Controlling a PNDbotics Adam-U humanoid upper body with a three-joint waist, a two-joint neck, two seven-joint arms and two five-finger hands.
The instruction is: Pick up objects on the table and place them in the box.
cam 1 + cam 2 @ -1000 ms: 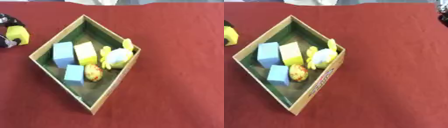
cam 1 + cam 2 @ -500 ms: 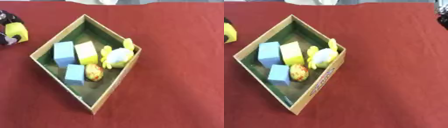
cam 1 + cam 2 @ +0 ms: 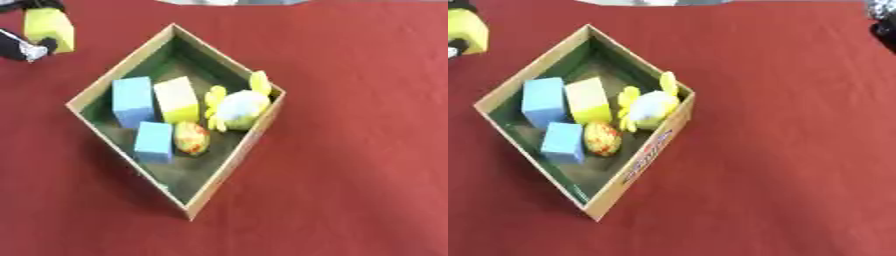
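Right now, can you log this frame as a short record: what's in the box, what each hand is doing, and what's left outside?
container: cardboard box, open, on red table
in box: two blue blocks, yellow block, speckled egg, yellow and white plush toy
left robot hand: upper left, outside the box, curled around a yellow object
right robot hand: only a dark part at upper right edge; fingers unclear

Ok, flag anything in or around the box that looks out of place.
One thing: the plush toy leans against the box wall, one yellow part poking above the rim. The blocks and speckled egg lie flat inside. Left hand holds a yellow block outside.
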